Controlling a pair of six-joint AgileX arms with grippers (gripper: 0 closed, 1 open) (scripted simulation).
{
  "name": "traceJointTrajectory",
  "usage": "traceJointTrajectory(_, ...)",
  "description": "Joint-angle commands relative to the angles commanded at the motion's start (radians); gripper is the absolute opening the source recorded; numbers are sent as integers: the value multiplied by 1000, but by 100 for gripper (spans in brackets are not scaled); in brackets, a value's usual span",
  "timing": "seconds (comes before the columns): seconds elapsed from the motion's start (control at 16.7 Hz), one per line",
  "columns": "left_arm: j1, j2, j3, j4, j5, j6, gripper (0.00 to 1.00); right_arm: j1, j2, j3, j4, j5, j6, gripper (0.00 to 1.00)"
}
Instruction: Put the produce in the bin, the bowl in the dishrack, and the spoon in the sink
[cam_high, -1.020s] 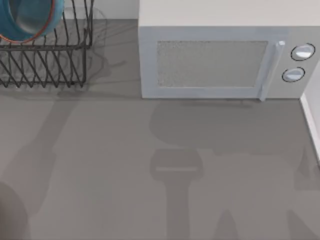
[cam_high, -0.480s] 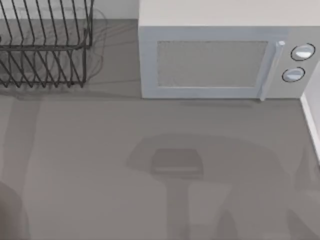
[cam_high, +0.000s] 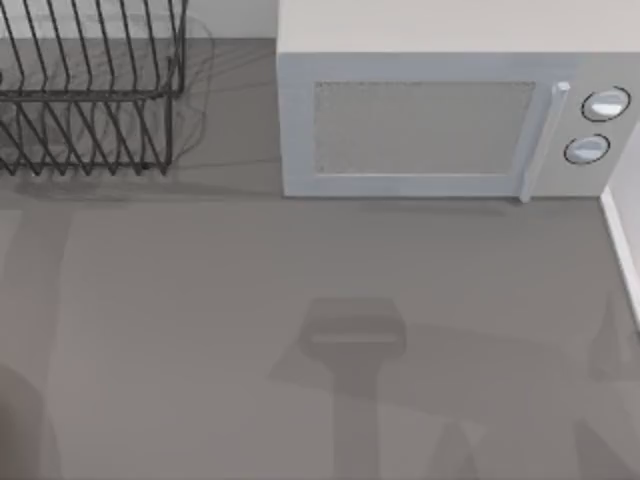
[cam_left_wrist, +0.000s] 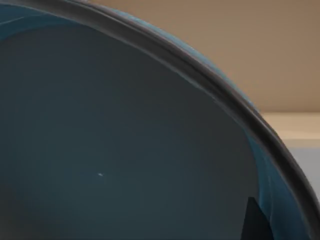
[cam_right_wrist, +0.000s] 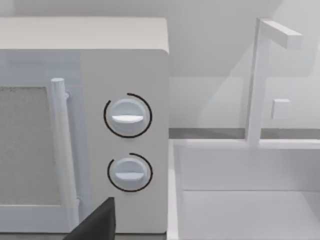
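Grey countertop (cam_high: 200, 330) runs bare beneath me, arm shadows across it. Teal bowl (cam_left_wrist: 125, 150) looms right against my left wrist camera, tan wall behind. Dishrack (cam_high: 90, 100) sits at far left, white microwave (cam_high: 440, 110) beside it, sink (cam_right_wrist: 245, 200) just right; my left gripper holds the bowl.

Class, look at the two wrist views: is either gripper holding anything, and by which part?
The left gripper is holding a bowl by its rim. The round teal-blue bowl looms close to the left wrist camera, with a fingertip at its rim; nothing indicates a hold on the right.
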Motion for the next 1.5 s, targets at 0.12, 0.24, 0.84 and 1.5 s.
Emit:
traceJointTrajectory(0.12,-3,3,3,-2,-3,0,0,0,0,0,0,0,0,100)
traceJointTrajectory(0.24,-5,16,3,11,-4,0,0,0,0,0,0,0,0,100)
traceJointTrajectory(0.84,-60,542,-72,640,-58,-3,0,0,0,0,0,0,0,100)
traceJointTrajectory(1.5,-114,865,-190,1056,-101,3,0,0,0,0,0,0,0,100)
